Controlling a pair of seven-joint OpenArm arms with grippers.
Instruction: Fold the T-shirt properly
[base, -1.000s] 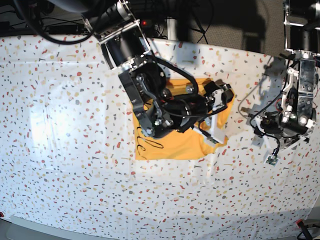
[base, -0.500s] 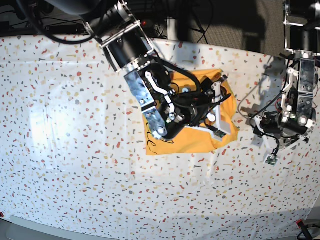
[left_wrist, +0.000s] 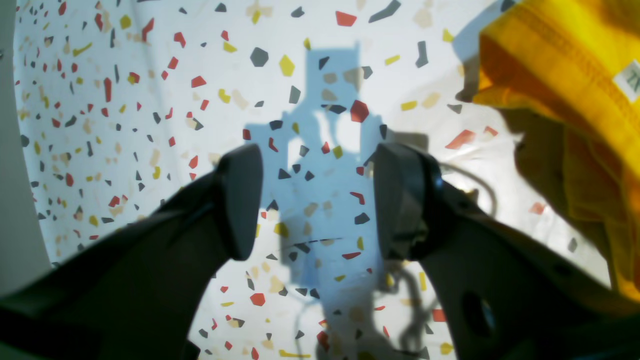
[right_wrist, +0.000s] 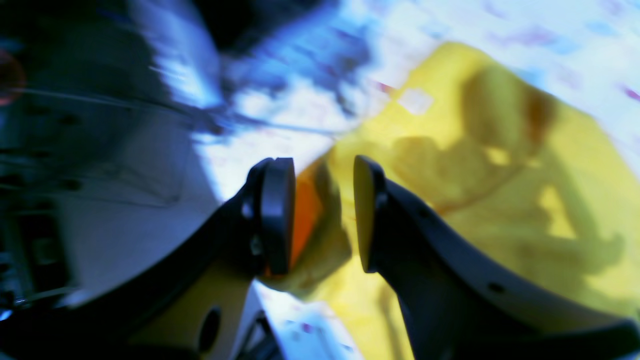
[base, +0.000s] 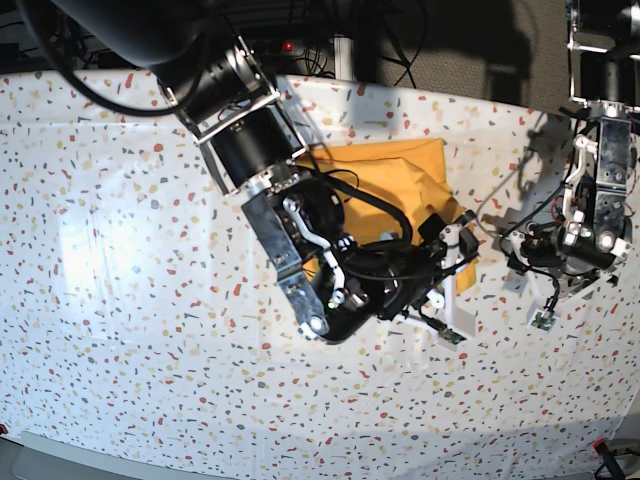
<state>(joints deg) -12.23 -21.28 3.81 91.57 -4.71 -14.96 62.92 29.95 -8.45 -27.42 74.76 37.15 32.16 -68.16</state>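
T-shirt (base: 395, 180), folded bundle, desk (base: 120, 250) centre, under right arm.
Soft, light, limp cotton; best taken at a hemmed edge. Right gripper (right_wrist: 322, 220) part-spread, nothing between its pads. Left gripper (left_wrist: 317, 200) spread, empty, at 3 o'clock.

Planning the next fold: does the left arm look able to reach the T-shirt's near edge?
Probably yes: bare tablecloth lies between the open left gripper and the T-shirt; nothing blocks it.
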